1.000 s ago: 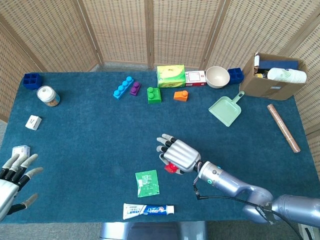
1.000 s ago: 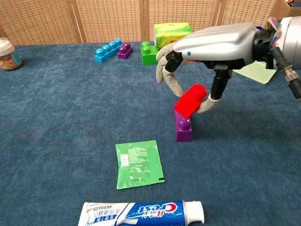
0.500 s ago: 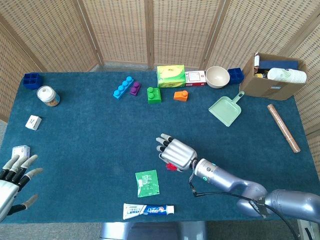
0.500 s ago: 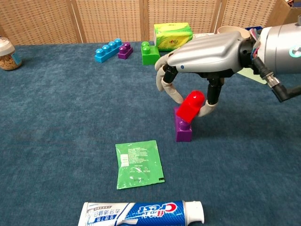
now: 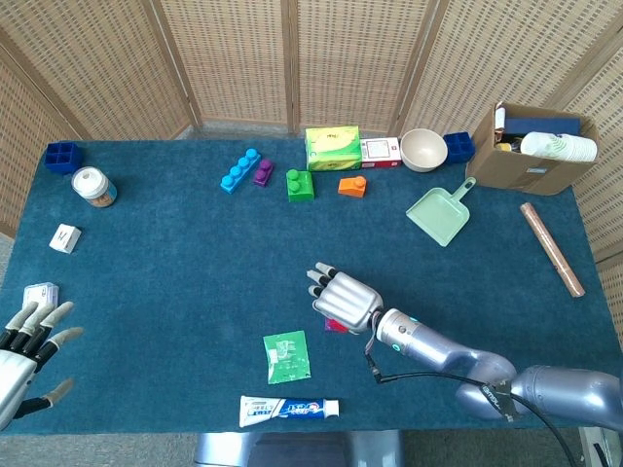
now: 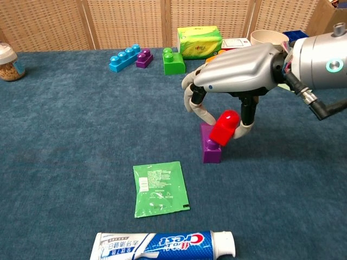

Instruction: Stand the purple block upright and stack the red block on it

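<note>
Right hand (image 6: pixel 233 81) pinching red block (image 6: pixel 224 127), tilted over upright purple block (image 6: pixel 211 145), likely lining up studs; left hand (image 5: pixel 29 341) idle, fingers spread

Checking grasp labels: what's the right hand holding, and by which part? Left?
Right hand pinches the red block by its opposite sides, tilted over the purple block. Left hand holds nothing.

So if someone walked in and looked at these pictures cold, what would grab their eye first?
Probably the silver right robot hand near the middle of the blue table, holding a red block tilted against the top of an upright purple block. Next, the green packet and toothpaste tube lying in front of it. The left robot hand sits open at the table's left edge.
</note>
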